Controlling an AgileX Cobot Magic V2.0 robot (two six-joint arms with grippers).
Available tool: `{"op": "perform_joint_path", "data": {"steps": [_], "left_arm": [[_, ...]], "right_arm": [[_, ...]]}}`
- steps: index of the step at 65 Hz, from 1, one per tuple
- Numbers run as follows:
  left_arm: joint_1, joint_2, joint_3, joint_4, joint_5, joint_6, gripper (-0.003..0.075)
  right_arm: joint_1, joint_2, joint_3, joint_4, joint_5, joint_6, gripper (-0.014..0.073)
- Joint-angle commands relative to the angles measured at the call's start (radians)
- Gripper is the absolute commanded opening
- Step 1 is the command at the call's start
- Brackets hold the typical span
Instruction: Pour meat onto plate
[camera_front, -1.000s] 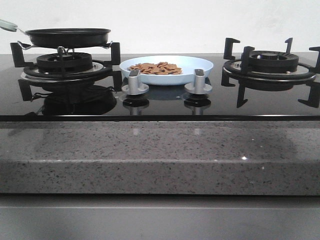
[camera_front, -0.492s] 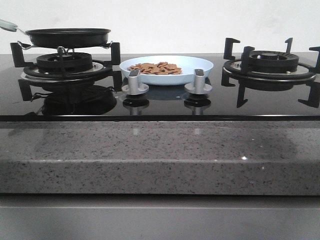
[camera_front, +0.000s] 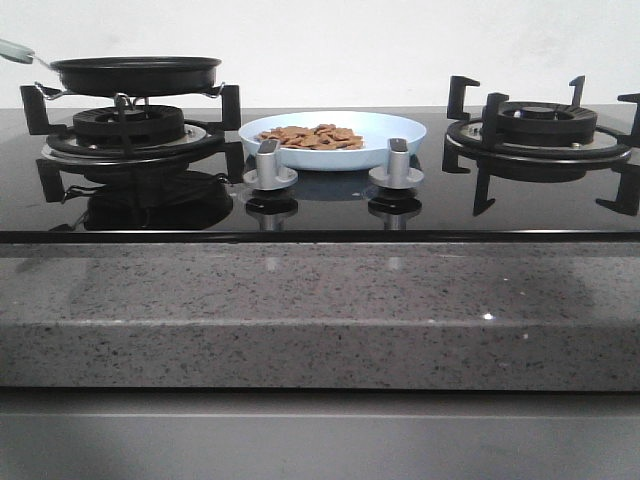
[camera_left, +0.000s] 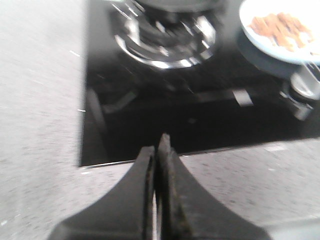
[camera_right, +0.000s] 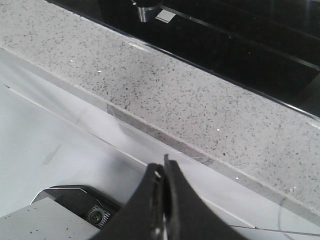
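both pincers closed, empty: left pincer (camera_left: 159, 150) above worktop (camera_front: 320, 310) edge, right pincer (camera_right: 162, 172) off worktop front. meat (camera_front: 312, 136) heaped on plate (camera_front: 400, 127) between burners; pan (camera_front: 136, 73) on left burner. pour step judged complete; no further move required.

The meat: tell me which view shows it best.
The front view. The meat lies sharp in the plate, though seen edge-on. The left wrist view looks down on it, but blurred and at the frame's edge. The right wrist view shows none.
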Motion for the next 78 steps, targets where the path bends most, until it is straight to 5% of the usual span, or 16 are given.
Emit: {"op": "perform_joint_path", "data": {"steps": [1,14,31,46,78], "left_arm": [[0.022,-0.126,0.085,-0.006,-0.147,-0.004,-0.002],[0.035,-0.339,0.258,-0.024,-0.273,-0.04,-0.002],[0.036,-0.473,0.448,0.148,-0.454,-0.252,-0.002],[0.036,-0.483,0.631,0.148,-0.779,-0.252,-0.002],[0.029,-0.483,0.627,0.099,-0.783,-0.179,-0.002]], "right_arm": [[-0.003,0.004,-0.023,0.01,-0.05,-0.002,-0.0115],[-0.003,0.004,-0.023,0.01,-0.049,-0.002,-0.0115],[-0.003,0.004,-0.023,0.01,-0.049,-0.002,-0.0115],[-0.003,0.004,-0.023,0.01,-0.049,-0.002,-0.0115],[-0.003,0.004,-0.023,0.01,-0.048,-0.002,-0.0115]]}}
